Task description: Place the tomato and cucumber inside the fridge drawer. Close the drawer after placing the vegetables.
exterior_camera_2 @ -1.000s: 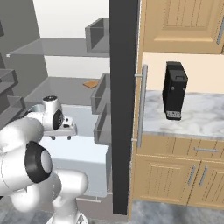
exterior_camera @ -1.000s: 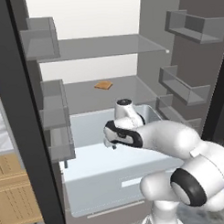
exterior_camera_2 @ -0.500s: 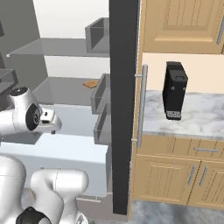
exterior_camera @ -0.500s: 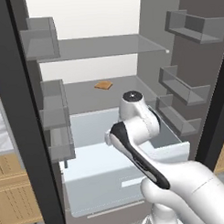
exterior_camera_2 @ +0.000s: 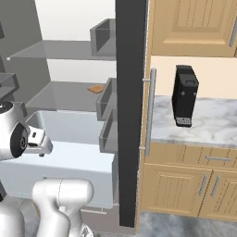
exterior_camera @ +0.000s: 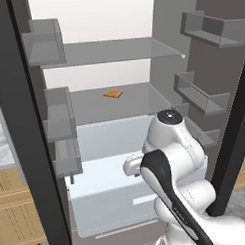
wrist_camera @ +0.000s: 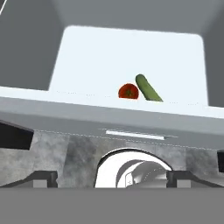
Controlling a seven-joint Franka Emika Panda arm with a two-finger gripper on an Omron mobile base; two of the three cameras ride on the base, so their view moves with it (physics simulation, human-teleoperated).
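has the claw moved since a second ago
Yes. In the right base view the claw has pulled back from over the drawer toward its front edge, away from the fridge's back wall.

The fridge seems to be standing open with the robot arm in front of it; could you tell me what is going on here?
The robot arm is working at the open fridge. The tomato and the cucumber already lie side by side inside the fridge drawer, which is pulled out. The gripper is open and holds nothing; in the hand view it looks down over the drawer's front edge. What is left is closing the drawer.
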